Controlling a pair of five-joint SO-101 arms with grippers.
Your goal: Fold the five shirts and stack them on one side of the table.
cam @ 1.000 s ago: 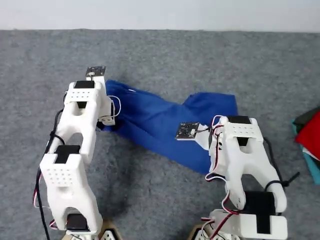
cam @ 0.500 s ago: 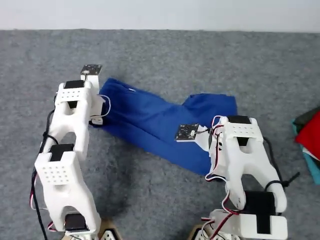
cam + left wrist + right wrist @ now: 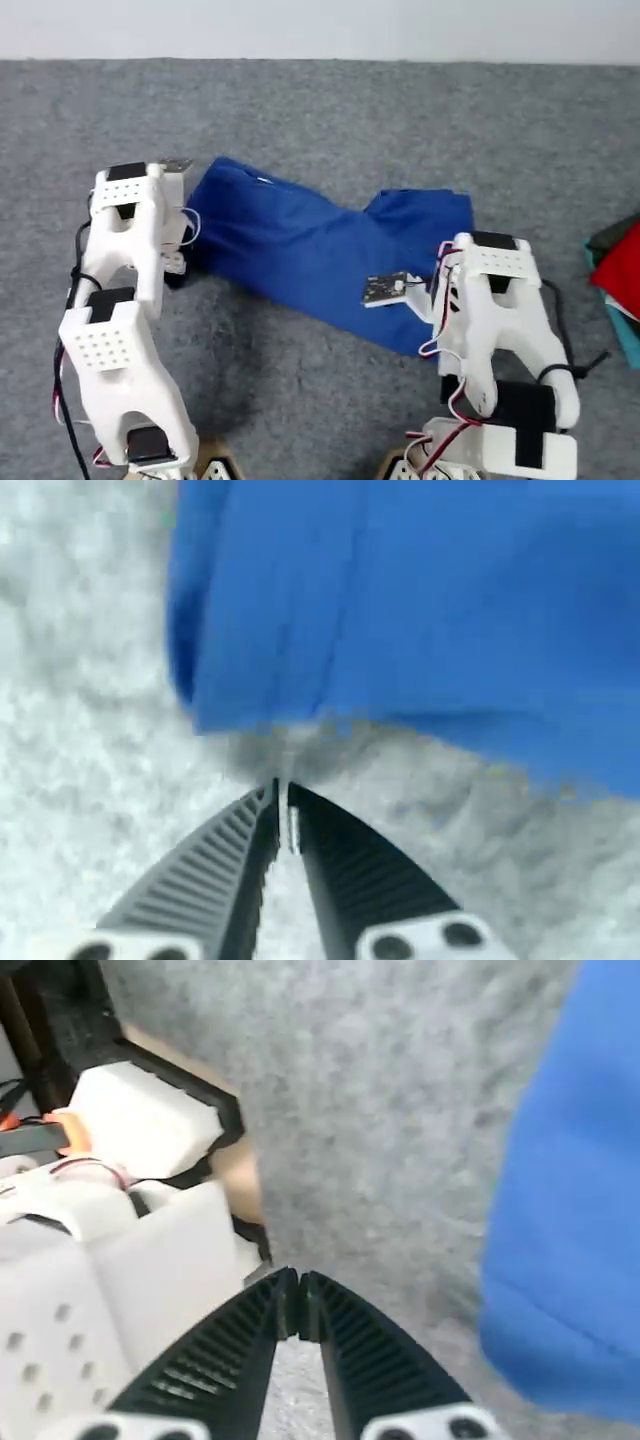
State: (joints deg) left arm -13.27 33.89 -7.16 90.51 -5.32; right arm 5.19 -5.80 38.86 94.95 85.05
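Observation:
A blue shirt (image 3: 320, 255) lies folded into a long band, slanting across the middle of the grey table (image 3: 400, 120). My left arm (image 3: 130, 215) stands just off the shirt's left end. In the left wrist view my left gripper (image 3: 281, 788) is shut with nothing in it, its tips over grey felt a little short of the blue shirt's edge (image 3: 400, 610). My right arm (image 3: 490, 290) stands at the shirt's near right end. My right gripper (image 3: 298, 1282) is shut and empty above the felt, with the blue shirt (image 3: 570, 1210) to one side.
A stack of other shirts (image 3: 618, 270), red, teal and dark, lies at the table's right edge. The arm bases (image 3: 480, 450) sit at the front edge. A white wall (image 3: 320, 28) runs along the back. The right arm's base (image 3: 120, 1130) shows in the right wrist view.
My left arm has drawn away to the left, off the shirt's left end. My right arm has pulled back a little toward the front edge. The shirt stays flat.

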